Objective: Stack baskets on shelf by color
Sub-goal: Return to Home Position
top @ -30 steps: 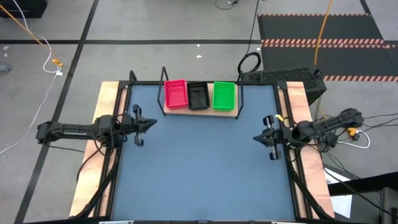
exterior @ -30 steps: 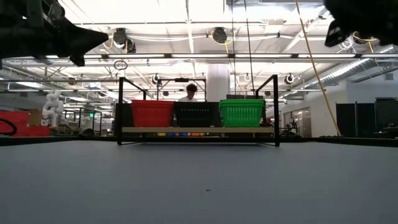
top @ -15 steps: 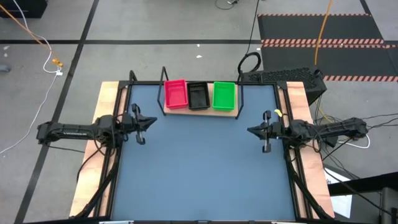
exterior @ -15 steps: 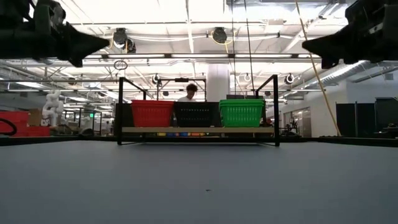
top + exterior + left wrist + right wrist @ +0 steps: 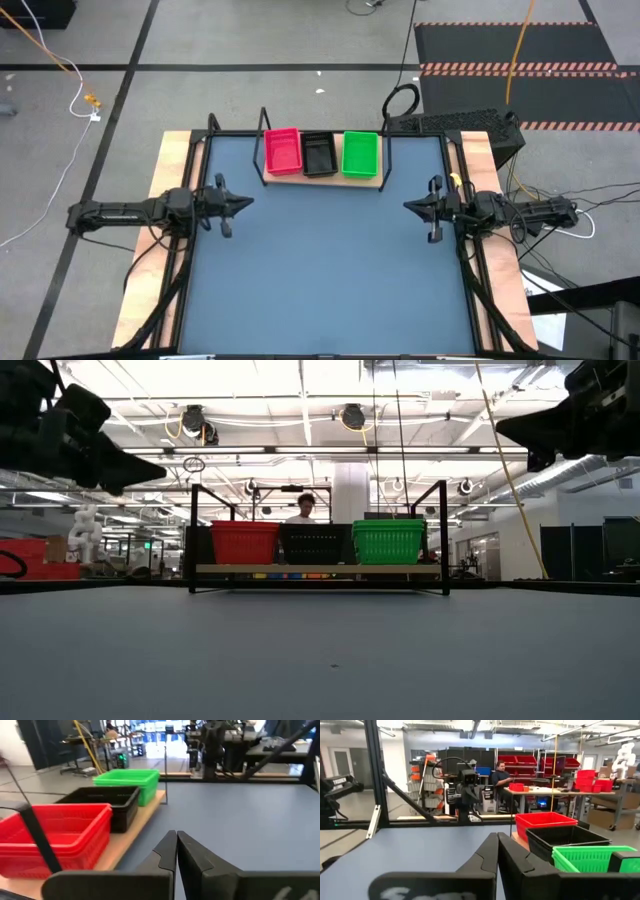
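We see the left claw (image 5: 245,201) and right claw (image 5: 410,206) both pinched closed on nothing, hovering over opposite worktop (image 5: 330,270) edges. Farther back between them, the shelf (image 5: 322,180) carries red baskets (image 5: 282,151), black baskets (image 5: 319,154) and green baskets (image 5: 360,153) side by side.

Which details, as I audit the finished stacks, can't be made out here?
Basket count per stack: high view shows only the tops of the red stack, black stack and green stack; low view too small.
Left wrist view: red stack cut by the edge, crossed by a frame post.
Right wrist view: green stack cut by the edge.
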Controlling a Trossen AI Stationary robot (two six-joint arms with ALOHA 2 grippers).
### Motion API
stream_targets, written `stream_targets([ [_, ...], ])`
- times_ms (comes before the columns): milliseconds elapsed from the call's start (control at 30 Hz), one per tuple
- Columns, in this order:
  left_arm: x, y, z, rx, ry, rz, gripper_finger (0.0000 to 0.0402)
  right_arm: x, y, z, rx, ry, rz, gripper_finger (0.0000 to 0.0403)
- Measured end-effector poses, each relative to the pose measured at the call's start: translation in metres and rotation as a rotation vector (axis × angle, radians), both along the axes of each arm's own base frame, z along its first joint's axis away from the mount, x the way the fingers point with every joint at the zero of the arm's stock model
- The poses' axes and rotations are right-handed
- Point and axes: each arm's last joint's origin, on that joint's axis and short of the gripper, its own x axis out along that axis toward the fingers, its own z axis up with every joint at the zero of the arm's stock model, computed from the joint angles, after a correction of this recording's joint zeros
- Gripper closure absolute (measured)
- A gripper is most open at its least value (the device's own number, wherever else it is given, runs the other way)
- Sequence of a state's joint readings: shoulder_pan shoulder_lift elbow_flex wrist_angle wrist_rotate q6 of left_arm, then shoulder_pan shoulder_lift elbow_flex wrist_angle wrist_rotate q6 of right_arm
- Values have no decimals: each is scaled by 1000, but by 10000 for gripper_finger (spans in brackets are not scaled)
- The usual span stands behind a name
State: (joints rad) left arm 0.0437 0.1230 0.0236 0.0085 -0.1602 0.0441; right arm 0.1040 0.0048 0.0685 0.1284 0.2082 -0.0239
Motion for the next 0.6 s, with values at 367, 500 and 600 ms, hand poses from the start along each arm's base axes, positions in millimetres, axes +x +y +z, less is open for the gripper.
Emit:
stream_targets([
  [367, 2, -1, -3, -1, 34, -27, 385, 1, 0, -4, 35, 33, 5, 403],
  [500, 3, -1, -6, 40, 74, -32, 385, 1, 0, -6, 32, 58, 7, 403],
  [600, 5, 0, -8, 44, 99, -34, 385, 1, 0, -8, 30, 74, 11, 403],
])
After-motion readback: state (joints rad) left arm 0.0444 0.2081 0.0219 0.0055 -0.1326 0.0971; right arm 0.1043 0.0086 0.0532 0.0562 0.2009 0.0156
